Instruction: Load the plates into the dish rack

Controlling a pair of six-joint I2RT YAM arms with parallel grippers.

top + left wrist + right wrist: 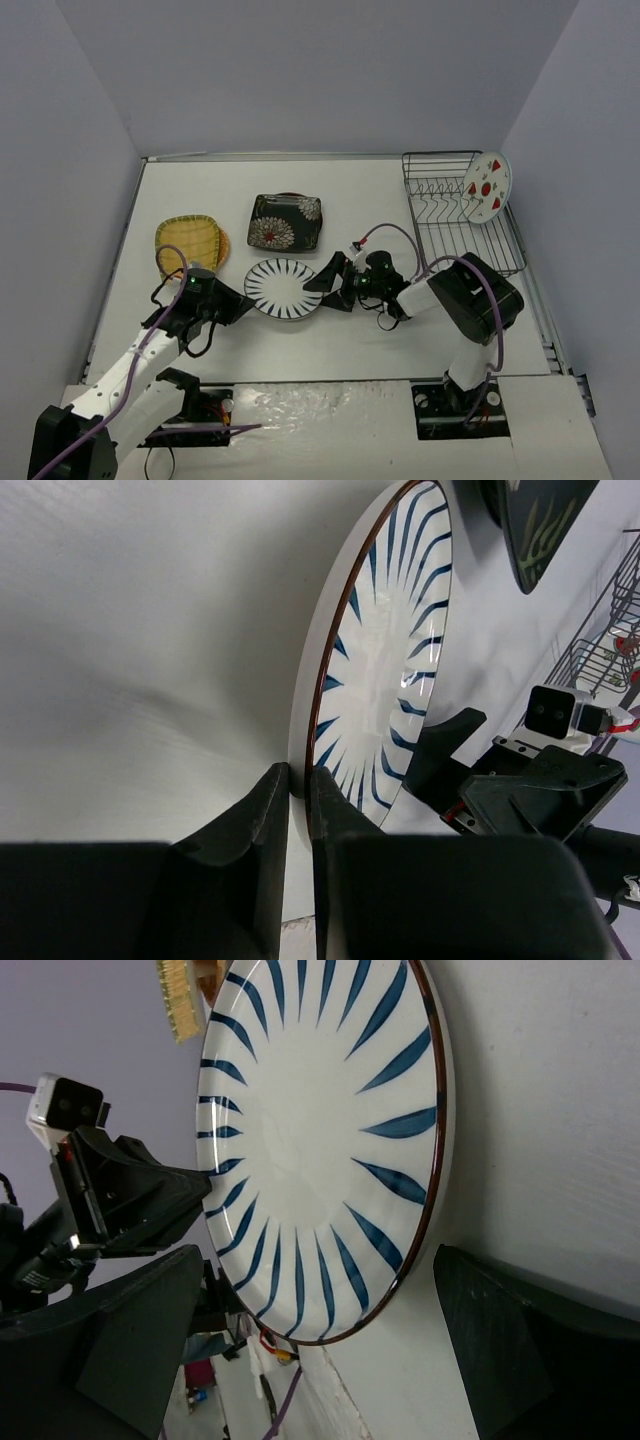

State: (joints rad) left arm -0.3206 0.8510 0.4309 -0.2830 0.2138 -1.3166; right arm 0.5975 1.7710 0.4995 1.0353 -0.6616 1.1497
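— Overhead camera?
— Fixed, high behind the near edge, looking down on the whole table [360, 190].
— Wrist cameras?
— Both very close. Left looks past its own fingers [255, 830] along the striped plate [385, 660], which fills the frame's upper right. Right faces that plate's face from the opposite side. All three views share it.

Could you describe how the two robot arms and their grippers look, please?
The left arm and right arm have white links and black joint housings; a purple cable loops along each. The left gripper and right gripper are black, with broad wedge-shaped fingers. Each wrist carries a small white camera block.
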